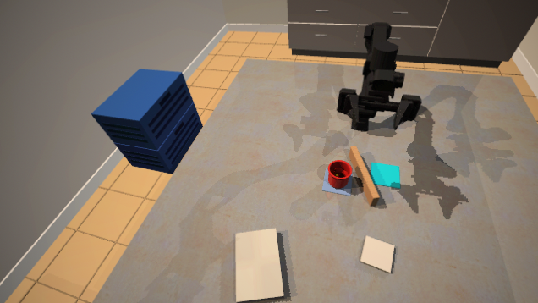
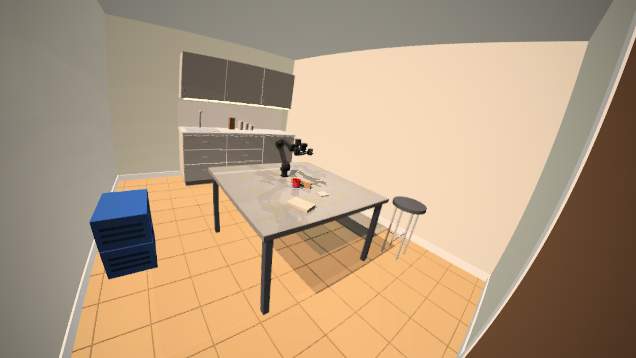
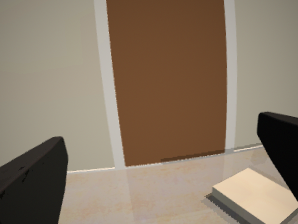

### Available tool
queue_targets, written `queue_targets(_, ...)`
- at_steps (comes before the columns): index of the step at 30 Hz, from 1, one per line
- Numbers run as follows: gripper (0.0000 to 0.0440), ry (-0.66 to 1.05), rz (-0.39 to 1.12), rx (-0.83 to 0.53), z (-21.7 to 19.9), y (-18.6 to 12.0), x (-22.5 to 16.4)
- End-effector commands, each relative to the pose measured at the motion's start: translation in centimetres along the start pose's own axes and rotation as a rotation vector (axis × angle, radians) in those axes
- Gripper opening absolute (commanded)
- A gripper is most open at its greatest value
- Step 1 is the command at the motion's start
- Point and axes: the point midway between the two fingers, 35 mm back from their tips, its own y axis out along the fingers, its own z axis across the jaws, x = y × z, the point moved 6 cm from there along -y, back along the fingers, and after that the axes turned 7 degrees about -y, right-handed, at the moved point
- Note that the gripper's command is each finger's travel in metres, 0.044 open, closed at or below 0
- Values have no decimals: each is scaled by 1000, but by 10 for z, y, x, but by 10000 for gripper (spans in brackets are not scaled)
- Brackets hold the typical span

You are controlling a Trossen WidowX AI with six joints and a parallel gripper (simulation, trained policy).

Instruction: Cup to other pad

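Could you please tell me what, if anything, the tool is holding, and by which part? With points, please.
Nothing is held: the tool [image 1: 378,120] [image 3: 166,136] stands open, and the red cup [image 1: 339,174] [image 2: 296,183] rests on the blue pad [image 1: 337,191], away from its fingers.

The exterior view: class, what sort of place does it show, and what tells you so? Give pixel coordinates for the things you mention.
Probably a kitchen, or a room with a kitchenette. A tap [image 2: 200,119] rises at the counter [image 2: 270,132], with drawers [image 2: 205,143] [image 1: 321,23] below and cupboards [image 2: 205,77] on the wall above.
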Motion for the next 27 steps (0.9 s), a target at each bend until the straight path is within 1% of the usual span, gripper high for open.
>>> queue_targets(1,374,4,6,0,1,0,-1)
queue_targets(12,85,55,125,35,13,3,-10)
queue_targets(14,48,64,154,46,17,4,-12)
queue_targets(17,48,81,195,68,22,6,-14)
queue_targets(27,84,132,336,129,40,13,-18)
